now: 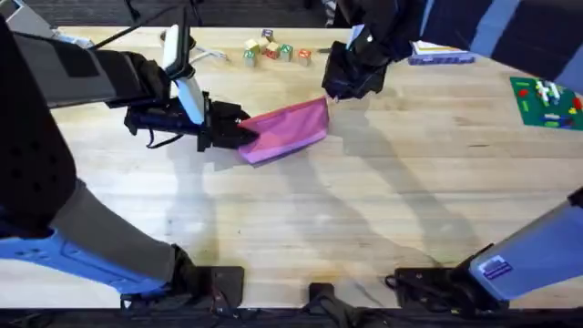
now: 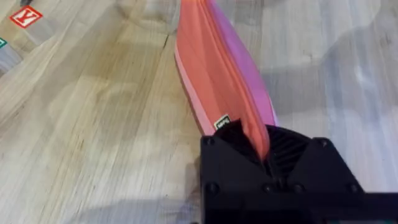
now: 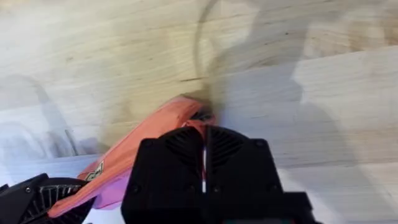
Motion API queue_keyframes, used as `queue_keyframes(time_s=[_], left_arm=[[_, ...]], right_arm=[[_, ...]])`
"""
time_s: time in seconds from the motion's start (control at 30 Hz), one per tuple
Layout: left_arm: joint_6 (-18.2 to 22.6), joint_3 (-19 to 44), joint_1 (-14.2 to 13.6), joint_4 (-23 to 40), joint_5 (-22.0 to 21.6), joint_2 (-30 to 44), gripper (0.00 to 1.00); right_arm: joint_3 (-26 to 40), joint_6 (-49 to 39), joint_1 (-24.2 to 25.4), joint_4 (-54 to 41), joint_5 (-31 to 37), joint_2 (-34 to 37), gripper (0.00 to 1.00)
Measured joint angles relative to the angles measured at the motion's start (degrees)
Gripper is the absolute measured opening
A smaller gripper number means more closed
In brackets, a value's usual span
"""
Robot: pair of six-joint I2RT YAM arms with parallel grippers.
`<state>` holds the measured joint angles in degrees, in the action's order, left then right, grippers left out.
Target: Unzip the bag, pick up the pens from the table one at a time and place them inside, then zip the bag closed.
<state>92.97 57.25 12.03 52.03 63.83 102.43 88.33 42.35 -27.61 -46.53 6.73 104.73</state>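
Observation:
The pink bag is held up over the middle of the table, its long side running left to right. My left gripper is shut on the bag's left end; in the left wrist view the bag stretches away from my left gripper. At the bag's far right corner my right gripper hovers low. In the right wrist view my right gripper is shut with a thin pink-red tab between the fingers, at the bag's end. A dark pen lies at the back of the table, just right of the letter blocks.
Several wooden letter blocks sit at the back of the table, one showing in the left wrist view. A green board lies at the right edge, and flat purple items at the back right.

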Motion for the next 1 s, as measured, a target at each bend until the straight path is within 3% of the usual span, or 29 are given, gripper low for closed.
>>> queue_keyframes(time_s=[0.43,1.0], left_arm=[[0.0,0.0,-0.5,0.0,0.6,0.0,0.046],[0.0,0.0,-0.7,-0.2,0.6,0.0,0.046]], right_arm=[[0.0,-0.4,3.4,-2.4,-3.2,0.2,0.032],[0.0,-0.4,5.1,0.1,-3.6,6.4,0.032]])
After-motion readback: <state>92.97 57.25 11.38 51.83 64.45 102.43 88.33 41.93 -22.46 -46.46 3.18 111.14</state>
